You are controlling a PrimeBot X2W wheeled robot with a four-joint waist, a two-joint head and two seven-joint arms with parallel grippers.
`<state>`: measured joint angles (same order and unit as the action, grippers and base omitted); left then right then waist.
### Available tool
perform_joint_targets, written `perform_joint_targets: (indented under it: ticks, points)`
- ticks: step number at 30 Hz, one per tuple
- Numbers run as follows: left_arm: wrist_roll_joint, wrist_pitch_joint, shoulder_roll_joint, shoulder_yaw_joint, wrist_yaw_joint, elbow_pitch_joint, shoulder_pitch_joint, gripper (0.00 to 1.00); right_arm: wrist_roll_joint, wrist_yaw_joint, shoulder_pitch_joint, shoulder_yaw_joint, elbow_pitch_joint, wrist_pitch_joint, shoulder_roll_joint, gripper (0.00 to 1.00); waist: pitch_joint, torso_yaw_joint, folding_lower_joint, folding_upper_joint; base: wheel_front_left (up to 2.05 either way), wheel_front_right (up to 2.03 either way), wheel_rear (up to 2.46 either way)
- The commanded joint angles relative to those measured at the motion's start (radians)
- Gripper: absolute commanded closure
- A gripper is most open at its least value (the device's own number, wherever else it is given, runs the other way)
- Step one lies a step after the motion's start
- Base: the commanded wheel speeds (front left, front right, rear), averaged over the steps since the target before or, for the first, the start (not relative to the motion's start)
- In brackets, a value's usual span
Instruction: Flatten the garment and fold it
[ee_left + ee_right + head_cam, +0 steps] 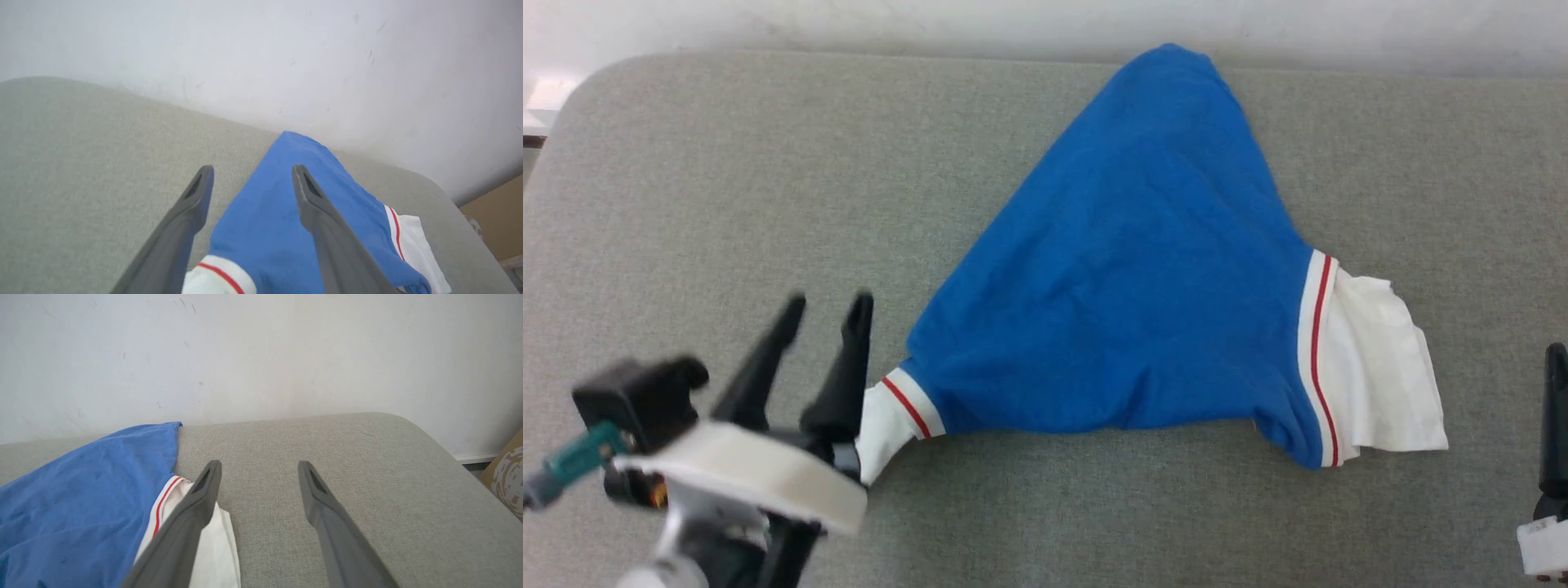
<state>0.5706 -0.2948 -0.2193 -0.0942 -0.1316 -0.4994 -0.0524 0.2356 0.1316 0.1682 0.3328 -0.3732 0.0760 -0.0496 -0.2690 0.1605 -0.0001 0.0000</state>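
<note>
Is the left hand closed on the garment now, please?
No, the left hand is open, its fingers wide apart, not pinching the garment.

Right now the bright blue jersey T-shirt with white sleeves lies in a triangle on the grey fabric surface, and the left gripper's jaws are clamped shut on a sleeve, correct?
No: the left gripper has its jaws wide open, per the left wrist view, the white red-trimmed sleeve loose between them. The bright blue jersey T-shirt does lie in a triangle on the grey fabric surface.
</note>
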Motion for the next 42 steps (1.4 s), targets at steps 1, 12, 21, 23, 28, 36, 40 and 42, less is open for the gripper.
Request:
perform_joint_targets:
  ticks: [1,12,21,23,28,36,40,42]
  points:
    - [-0.026,-0.005,-0.015,-0.003,0.01,-0.013,0.054,0.0,-0.003,-0.001,-0.009,0.001,-0.004,0.0,-0.001,0.0,-0.012,-0.007,0.0001,0.0,0.0,0.0,0.0]
    - [-0.244,-0.207,-0.099,-0.314,0.188,0.35,0.439,0.0,-0.002,-0.001,-0.044,-0.023,0.009,-0.005,-0.001,0.0,-0.089,-0.081,0.0001,0.0,0.0,0.0,0.0]
    - [-0.308,-0.324,-0.176,-0.487,0.253,0.651,0.552,0.11,0.005,-0.001,-0.05,-0.03,0.013,-0.01,-0.001,0.0,-0.117,-0.132,0.0001,0.0,0.0,0.0,0.0]
    - [-0.296,-0.31,-0.173,-0.505,0.256,0.673,0.569,1.0,0.006,-0.001,-0.051,-0.027,0.011,-0.011,-0.001,0.0,-0.122,-0.135,0.0001,0.0,0.0,0.0,0.0]
    - [-0.269,-0.214,-0.128,-0.456,0.231,0.645,0.64,1.0,0.002,-0.001,-0.049,-0.008,0.0,-0.005,-0.001,0.0,-0.137,-0.122,0.0001,0.0,0.0,0.0,0.0]
    - [-0.328,-0.062,-0.114,-0.359,0.156,0.661,0.862,1.0,-0.009,-0.001,-0.078,-0.034,-0.03,0.011,-0.001,0.0,-0.188,-0.126,0.0001,0.0,0.0,0.0,0.0]
    - [-0.356,0.019,-0.097,-0.352,0.144,0.756,0.947,1.0,-0.021,-0.001,-0.088,-0.045,-0.04,0.021,-0.001,0.0,-0.224,-0.14,0.0001,0.0,0.0,0.0,0.0]
    - [-0.367,0.041,-0.094,-0.363,0.148,0.818,0.967,1.0,-0.024,-0.001,-0.095,-0.053,-0.044,0.024,-0.001,0.0,-0.243,-0.148,0.0001,0.0,0.0,0.0,0.0]
